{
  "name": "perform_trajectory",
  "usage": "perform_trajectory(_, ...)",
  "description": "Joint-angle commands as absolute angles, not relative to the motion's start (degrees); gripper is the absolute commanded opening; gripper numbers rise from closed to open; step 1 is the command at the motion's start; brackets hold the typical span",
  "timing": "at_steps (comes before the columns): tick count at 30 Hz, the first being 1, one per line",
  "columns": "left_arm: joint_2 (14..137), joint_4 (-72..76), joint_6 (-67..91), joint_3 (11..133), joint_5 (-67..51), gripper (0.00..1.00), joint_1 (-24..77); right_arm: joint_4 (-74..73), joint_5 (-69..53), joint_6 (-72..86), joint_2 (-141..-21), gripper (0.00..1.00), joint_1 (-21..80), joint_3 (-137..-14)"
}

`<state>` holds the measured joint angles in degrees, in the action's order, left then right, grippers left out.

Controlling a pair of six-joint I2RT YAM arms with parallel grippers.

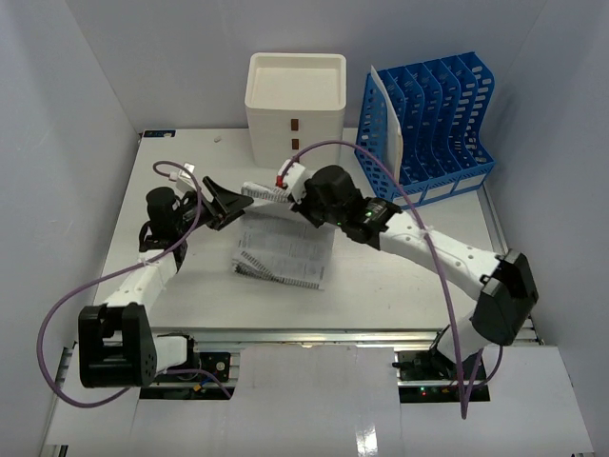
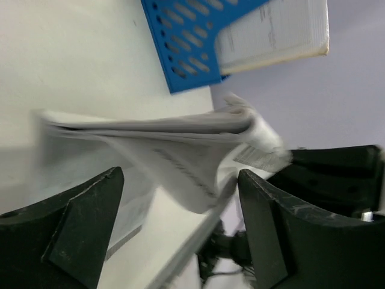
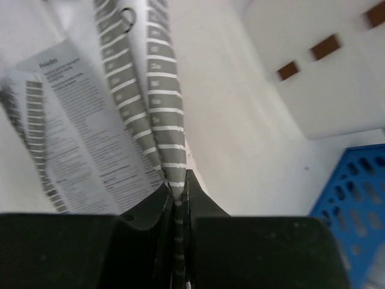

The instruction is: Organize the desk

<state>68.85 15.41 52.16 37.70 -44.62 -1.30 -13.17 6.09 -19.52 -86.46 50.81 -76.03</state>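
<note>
From above, the left arm is reaching up from its base at the near left corner, bent at the elbow, its left gripper (image 1: 238, 208) pointing right with the jaws spread wide and holding nothing. The right arm is stretching from the near right corner diagonally across the desk (image 1: 381, 295), and its right gripper (image 1: 290, 190) is pinching the far edge of a booklet (image 1: 284, 252), whose printed pages are fanning toward the near side over the middle of the white tabletop. A cream drawer box (image 1: 295, 95) is standing at the far edge just behind both grippers, and a blue file rack (image 1: 433, 119) is sitting to its right with a white book (image 1: 385, 109) in its leftmost slot.

In the left wrist view, the two dark fingers (image 2: 78, 235) are standing well apart, and the blurred booklet (image 2: 162, 138) is hanging just beyond them, touching neither as far as can be told. The blue rack (image 2: 192, 42) is showing behind it.

In the right wrist view, the right gripper (image 3: 175, 195) is clamping tight on the booklet's (image 3: 144, 90) striped edge. The drawer box (image 3: 319, 66) and rack (image 3: 355, 198) are lying off to the right.
</note>
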Motion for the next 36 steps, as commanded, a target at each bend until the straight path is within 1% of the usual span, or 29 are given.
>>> perform_trajectory(1,61.8,3.3,40.7,37.9,-36.8,0.90,-2.7,-7.4,1.0,-25.8,-78.8,0.08,48.9,-76.3)
perform_trajectory(4,59.2,3.9,38.2,36.0,-37.2,0.92,-2.8,-7.2,-1.2,-26.7,-76.4,0.08,47.4,-75.7)
perform_trajectory(9,59.0,10.8,32.1,32.9,-45.0,0.92,-2.8,-6.9,-7.9,-29.1,-72.7,0.08,45.0,-73.2)
perform_trajectory(11,58.8,13.0,29.1,32.3,-46.5,0.95,-2.7,-7.4,-9.5,-30.0,-71.7,0.08,44.2,-73.1)
perform_trajectory(14,57.2,16.4,24.7,31.6,-46.0,0.98,-2.7,-8.0,-10.9,-30.9,-70.3,0.08,42.7,-73.2)
perform_trajectory(20,49.5,25.8,18.0,27.8,-42.7,0.98,-2.8,-8.8,-15.4,-30.9,-68.1,0.08,37.3,-73.6)
perform_trajectory(22,50.2,27.8,18.6,27.5,-45.1,0.98,-2.7,-9.1,-17.5,-30.5,-67.5,0.08,36.8,-73.6)
perform_trajectory(23,51.4,29.1,19.0,27.9,-48.1,0.98,-2.7,-9.1,-18.0,-30.2,-67.5,0.08,36.8,-73.5)
perform_trajectory(25,55.8,30.4,21.8,29.8,-57.9,0.98,-2.7,-9.0,-19.2,-29.4,-67.5,0.08,36.7,-73.3)
perform_trajectory(28,62.5,35.7,29.5,30.9,-64.0,0.98,-2.7,-8.8,-20.2,-28.8,-67.8,0.08,36.7,-73.5)
perform_trajectory(31,65.0,41.3,32.5,30.3,-65.5,0.98,-2.7,-8.9,-21.5,-28.2,-67.9,0.08,36.7,-73.7)
perform_trajectory(36,68.9,39.3,30.4,33.5,-66.3,0.98,-2.8,-9.1,-24.2,-27.7,-67.9,0.08,36.7,-73.7)
